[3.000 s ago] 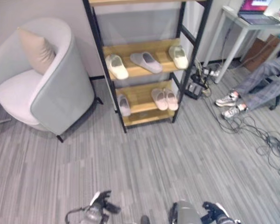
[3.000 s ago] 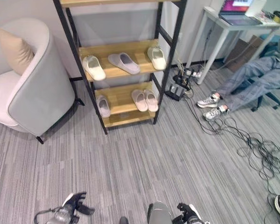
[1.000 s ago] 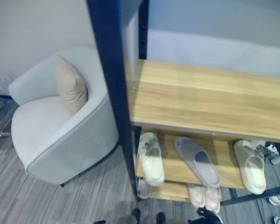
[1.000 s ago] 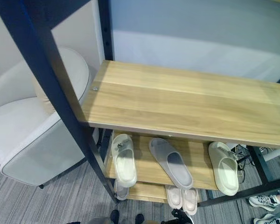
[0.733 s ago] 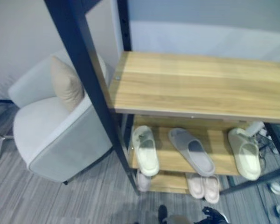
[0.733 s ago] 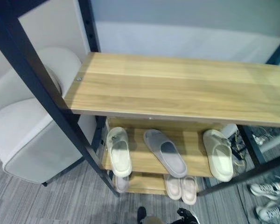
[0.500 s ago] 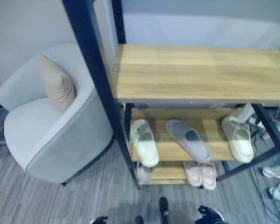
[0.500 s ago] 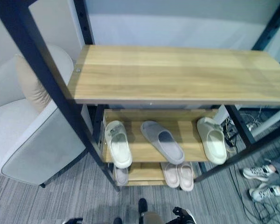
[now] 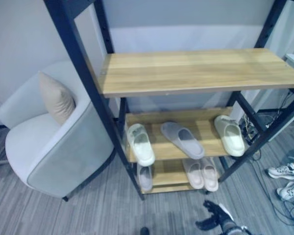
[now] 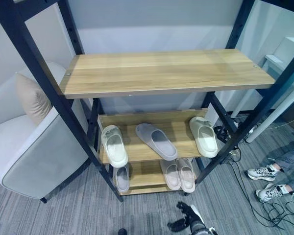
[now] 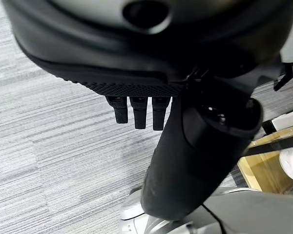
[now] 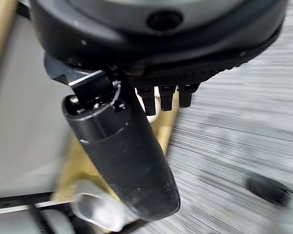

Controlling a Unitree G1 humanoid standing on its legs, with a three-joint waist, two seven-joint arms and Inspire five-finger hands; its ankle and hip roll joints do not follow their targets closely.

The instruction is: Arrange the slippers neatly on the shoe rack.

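Grey striped carpet (image 9: 54, 210) is running under a black-framed shoe rack (image 9: 85, 73) that is standing against a pale wall, with a light grey armchair (image 9: 63, 152) just beside it on the robot's left and a beige cushion (image 9: 54, 98) leaning in the seat. Three wooden shelves are showing. On the middle shelf a cream slipper (image 9: 141, 145) is lying at the left end, a grey slipper (image 9: 183, 140) is sitting askew in the middle, and another cream slipper (image 9: 230, 135) is resting at the right end. On the bottom shelf a single grey slipper (image 9: 145, 177) is lying at the left and a pink pair (image 9: 201, 174) is sitting side by side toward the right.

Low in front of the rack, the right hand (image 9: 216, 219) is hanging over the carpet, holding nothing, its fingers (image 12: 159, 100) reading as relaxed. The left hand (image 11: 200, 146) is showing in its own wrist view above the carpet, fingers (image 11: 139, 113) loosely extended and gripping nothing. A person's sneakers (image 9: 284, 178) are lying on the floor at the far right.
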